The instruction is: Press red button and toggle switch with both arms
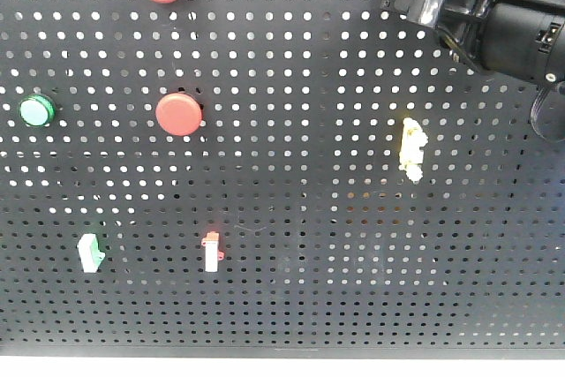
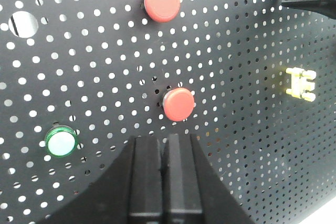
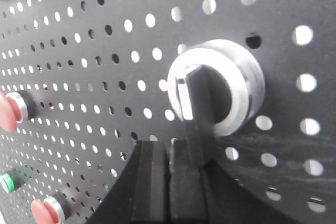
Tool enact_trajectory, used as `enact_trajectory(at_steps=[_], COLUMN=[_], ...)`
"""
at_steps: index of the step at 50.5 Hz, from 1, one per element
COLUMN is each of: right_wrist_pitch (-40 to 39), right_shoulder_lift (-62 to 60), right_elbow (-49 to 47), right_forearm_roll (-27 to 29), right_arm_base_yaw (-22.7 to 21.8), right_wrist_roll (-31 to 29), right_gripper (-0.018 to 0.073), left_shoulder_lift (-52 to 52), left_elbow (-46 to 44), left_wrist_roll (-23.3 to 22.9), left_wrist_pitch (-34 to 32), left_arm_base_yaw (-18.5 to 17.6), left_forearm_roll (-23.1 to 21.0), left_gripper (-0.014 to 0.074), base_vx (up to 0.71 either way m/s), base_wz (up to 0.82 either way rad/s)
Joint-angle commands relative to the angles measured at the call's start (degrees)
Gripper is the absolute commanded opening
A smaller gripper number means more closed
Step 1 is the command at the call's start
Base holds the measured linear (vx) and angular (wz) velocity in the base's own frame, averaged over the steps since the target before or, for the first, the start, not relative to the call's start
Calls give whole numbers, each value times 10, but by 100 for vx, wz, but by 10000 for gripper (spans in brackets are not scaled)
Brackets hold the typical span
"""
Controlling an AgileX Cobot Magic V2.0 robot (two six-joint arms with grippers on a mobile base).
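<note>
Right wrist-mounted view: your right gripper was clenched, empty, tip at toggle switch. Left gripper, clenched too, sat just below lower red button; green button left, yellow lever right.

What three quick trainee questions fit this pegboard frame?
1. True or false: the left fingers are shut on the green button.
2. Which button is nearest the left fingers? A) upper red button B) lower red button C) green button
3. In the right wrist view, what sits just above the right fingers?

Key:
1. False. They are shut on nothing.
2. B
3. The toggle switch.
</note>
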Motion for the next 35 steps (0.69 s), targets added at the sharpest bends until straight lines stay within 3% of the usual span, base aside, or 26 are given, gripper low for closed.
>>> enact_trajectory(at_steps=[1, 8, 35], right_wrist_pitch=[-32, -11, -1], right_shoulder_lift=[-17, -12, -3], right_elbow=[-25, -25, -25], right_forearm_roll=[29, 56, 73], right_arm_base_yaw=[0, 1, 1], right_wrist_roll=[-1, 1, -3], right_gripper=[-3, -3, -3], left_shoulder_lift=[4, 6, 6], left_elbow=[-14, -14, -14], left_wrist_roll=[-7, -7, -7], left_wrist_pitch=[-46, -47, -46], left_arm_base_yaw=[0, 0, 0], left_forearm_roll=[-4, -4, -4], left_gripper=[2, 2, 2], base_vx=[0, 0, 0], base_wz=[0, 0, 0])
